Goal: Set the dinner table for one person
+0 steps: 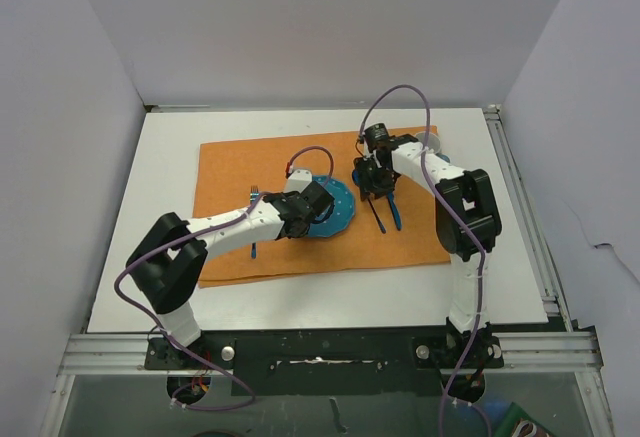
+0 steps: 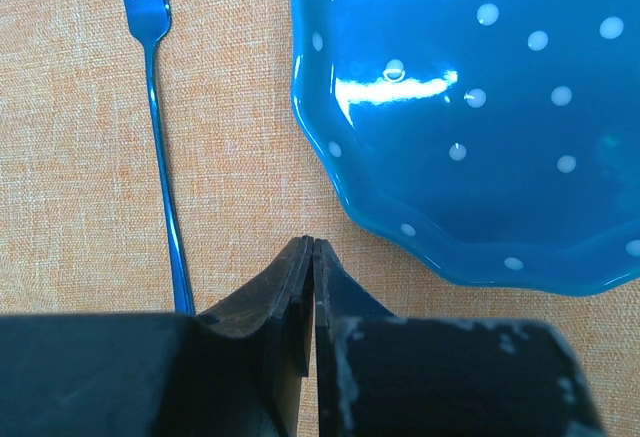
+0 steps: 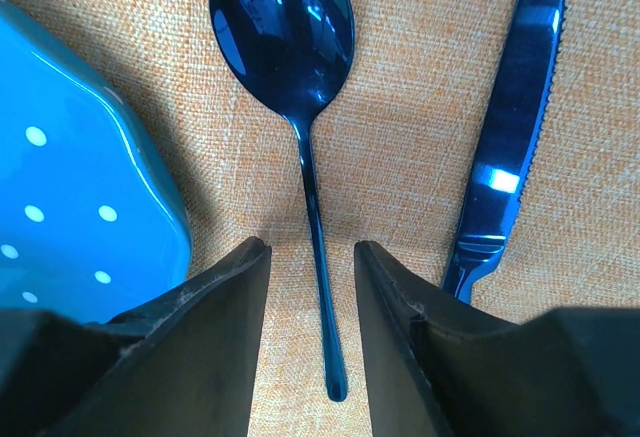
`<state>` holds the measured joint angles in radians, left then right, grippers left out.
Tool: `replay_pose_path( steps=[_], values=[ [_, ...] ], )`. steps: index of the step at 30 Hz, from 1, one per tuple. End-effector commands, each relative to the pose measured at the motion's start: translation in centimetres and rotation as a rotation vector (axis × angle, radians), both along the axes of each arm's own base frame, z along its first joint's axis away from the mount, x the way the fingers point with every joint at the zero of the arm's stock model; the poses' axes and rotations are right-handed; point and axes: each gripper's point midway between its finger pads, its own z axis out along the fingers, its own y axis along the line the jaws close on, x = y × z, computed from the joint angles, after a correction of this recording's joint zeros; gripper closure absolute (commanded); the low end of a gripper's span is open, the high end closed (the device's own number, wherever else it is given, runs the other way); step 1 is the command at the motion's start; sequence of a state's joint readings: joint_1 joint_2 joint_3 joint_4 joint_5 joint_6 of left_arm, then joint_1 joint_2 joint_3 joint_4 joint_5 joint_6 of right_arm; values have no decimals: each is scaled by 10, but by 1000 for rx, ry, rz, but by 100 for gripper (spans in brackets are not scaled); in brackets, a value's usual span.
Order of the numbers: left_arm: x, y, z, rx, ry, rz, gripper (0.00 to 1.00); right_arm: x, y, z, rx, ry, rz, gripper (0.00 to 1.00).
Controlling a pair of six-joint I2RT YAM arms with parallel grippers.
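Note:
The dinner table (image 1: 500, 287) is a white top with an orange cloth (image 1: 240, 162) spread on it. A blue dotted plate (image 2: 480, 107) sits mid-cloth. A blue fork (image 2: 160, 137) lies to its left, tines pointing away. My left gripper (image 2: 313, 242) is shut with nothing in it, hovering over bare cloth between the fork and the plate's near rim. A blue spoon (image 3: 300, 107) and a blue knife (image 3: 510, 137) lie right of the plate (image 3: 70, 207). My right gripper (image 3: 312, 247) is open, its fingers either side of the spoon's handle without touching it.
In the top view the left gripper (image 1: 308, 219) is at the plate (image 1: 340, 212) and the right gripper (image 1: 375, 189) is above the spoon (image 1: 378, 215). White walls enclose three sides. A metal rail (image 1: 330, 352) runs along the near edge.

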<state>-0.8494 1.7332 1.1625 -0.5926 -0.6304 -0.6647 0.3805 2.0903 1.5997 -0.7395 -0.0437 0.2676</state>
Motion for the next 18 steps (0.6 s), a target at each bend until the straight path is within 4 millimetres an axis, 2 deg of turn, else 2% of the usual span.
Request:
replay_pose_path(
  steps=[1, 7, 10, 11, 18],
  values=[
    [10, -9, 16, -21, -42, -3, 96, 5, 0, 3, 12, -34, 8, 61],
    [9, -7, 19, -23, -48, 1, 96, 2, -3, -16, 6, -10, 3, 70],
    [9, -6, 20, -21, -50, 4, 96, 2, -5, -21, -10, -2, -1, 95],
    [9, -6, 20, -21, -51, 3, 96, 2, -6, -21, -16, -2, -2, 100],
    [9, -9, 14, -24, -36, -2, 96, 2, -10, -11, -32, -22, -6, 100]
  ],
)
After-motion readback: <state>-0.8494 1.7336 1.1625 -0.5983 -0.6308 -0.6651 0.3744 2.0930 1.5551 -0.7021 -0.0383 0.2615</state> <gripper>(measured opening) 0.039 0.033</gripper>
